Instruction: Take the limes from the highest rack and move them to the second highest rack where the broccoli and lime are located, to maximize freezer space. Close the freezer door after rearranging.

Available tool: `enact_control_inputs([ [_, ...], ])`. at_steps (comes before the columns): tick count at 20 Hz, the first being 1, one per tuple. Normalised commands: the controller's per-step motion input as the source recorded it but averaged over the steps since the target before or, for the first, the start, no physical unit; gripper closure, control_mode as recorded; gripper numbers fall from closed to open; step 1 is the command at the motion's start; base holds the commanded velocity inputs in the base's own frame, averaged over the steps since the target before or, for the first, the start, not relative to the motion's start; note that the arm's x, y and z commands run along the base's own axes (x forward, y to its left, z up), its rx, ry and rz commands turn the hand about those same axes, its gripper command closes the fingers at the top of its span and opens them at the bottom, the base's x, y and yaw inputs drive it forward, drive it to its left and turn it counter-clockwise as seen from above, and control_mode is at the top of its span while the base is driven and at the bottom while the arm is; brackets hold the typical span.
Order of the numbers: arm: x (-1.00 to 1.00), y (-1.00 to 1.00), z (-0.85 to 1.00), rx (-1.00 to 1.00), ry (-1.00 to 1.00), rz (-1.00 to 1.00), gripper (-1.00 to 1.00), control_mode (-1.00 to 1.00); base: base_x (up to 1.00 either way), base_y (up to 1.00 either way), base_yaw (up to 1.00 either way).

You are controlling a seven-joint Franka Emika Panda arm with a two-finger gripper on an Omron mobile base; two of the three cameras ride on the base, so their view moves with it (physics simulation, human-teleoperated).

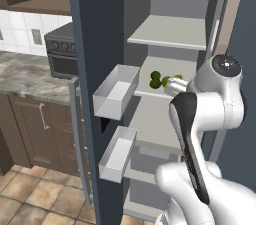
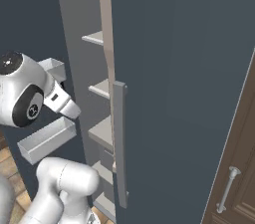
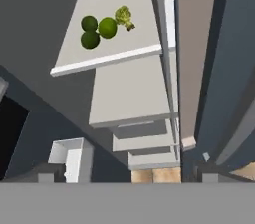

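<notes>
Closest to the lens on the left base view is my arm (image 1: 200,134), rising at the lower right and reaching into the open freezer. The top rack (image 1: 170,31) looks bare. On the second rack (image 1: 192,66) the limes (image 1: 155,79) sit in a tight cluster near its front edge, with the broccoli (image 1: 178,77) just right of them and my wrist partly in front. I count three limes there, so I judge the moving is done and only the closing is left. The door (image 1: 87,44) stands wide open at the left, its two bins (image 1: 117,91) facing me. Beyond it are a stove (image 1: 60,51) and a stone surface (image 1: 25,76), well apart from the work.

From the right base view, my arm (image 2: 25,98) is at the left, pointing in towards the rack edges. A tall handle (image 2: 119,138) runs down the near edge of the dark panel on the right, and a brown cabinet (image 2: 234,168) stands at the far right.

Along the hand view, my fingers (image 3: 46,175) are wide apart with nothing between them. The limes (image 3: 94,30) and broccoli (image 3: 123,17) lie together on the second rack (image 3: 107,61), lower shelves (image 3: 132,93) stepping down beneath.

Next I must back the arm out of the compartment, swing left around the door's outer face and push it shut. The bins and the rack edges are what I could clip on the way out.
</notes>
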Motion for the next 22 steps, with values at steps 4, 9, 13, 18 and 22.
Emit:
enact_control_inputs([
  [4, -0.33, 0.14, -0.43, -0.16, 0.09, 0.04, -1.00, -1.00, 0.00, 0.00, 0.00],
  [9, -0.23, -0.05, -0.21, 0.00, 0.00, 0.30, -1.00, 1.00, -0.07, -0.07, 0.36],
  [13, 0.00, 0.00, 0.00, 0.00, 0.00, 0.00, -1.00, 1.00, 0.07, -0.11, 0.99],
  [18, 0.00, 0.00, 0.00, 0.00, 0.00, 0.00, -1.00, 1.00, -0.01, -0.27, 0.85],
  [22, 0.00, 0.00, 0.00, 0.00, 0.00, 0.00, -1.00, 1.00, -0.59, -0.22, 0.48],
])
